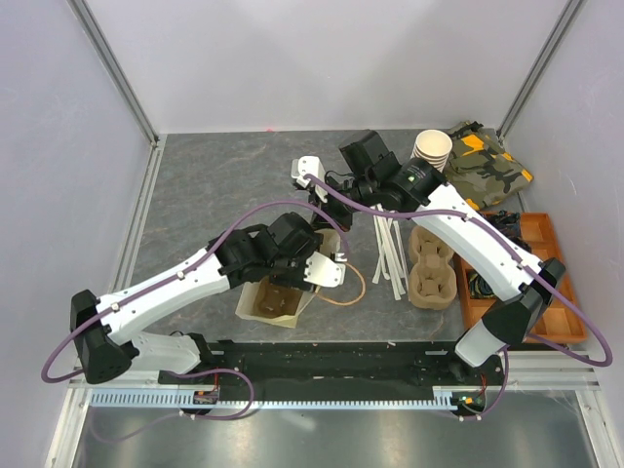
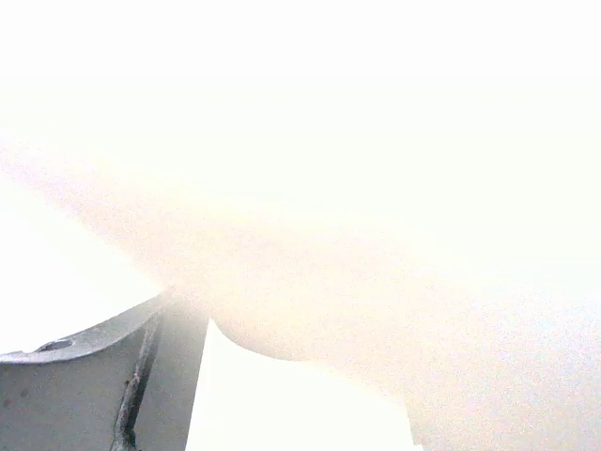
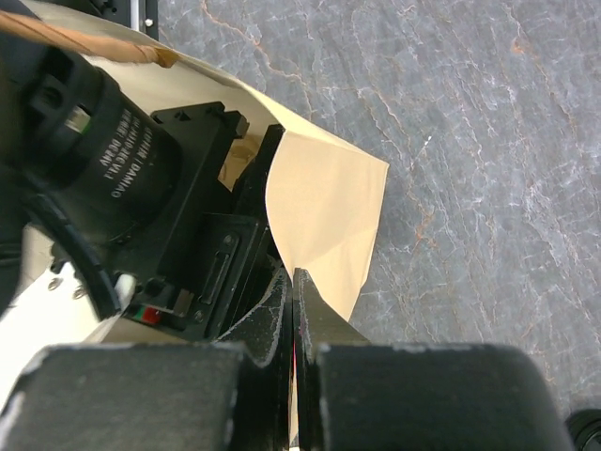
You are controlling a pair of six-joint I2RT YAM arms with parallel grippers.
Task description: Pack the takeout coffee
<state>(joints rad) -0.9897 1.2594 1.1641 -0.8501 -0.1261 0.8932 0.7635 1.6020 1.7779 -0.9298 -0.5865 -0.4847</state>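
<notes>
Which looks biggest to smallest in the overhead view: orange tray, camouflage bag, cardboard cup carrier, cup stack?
1. orange tray
2. camouflage bag
3. cardboard cup carrier
4. cup stack, its top nearer the camera

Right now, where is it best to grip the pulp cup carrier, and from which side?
Probably its thin rim at the near end, coming from above: the cup carrier lies flat, wells open upward, so one finger fits inside a well, one outside.

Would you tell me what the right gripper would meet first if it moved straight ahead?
The tan paper bag whose edge the right gripper pinches; the left arm's black wrist sits close beside, depth unclear.
</notes>
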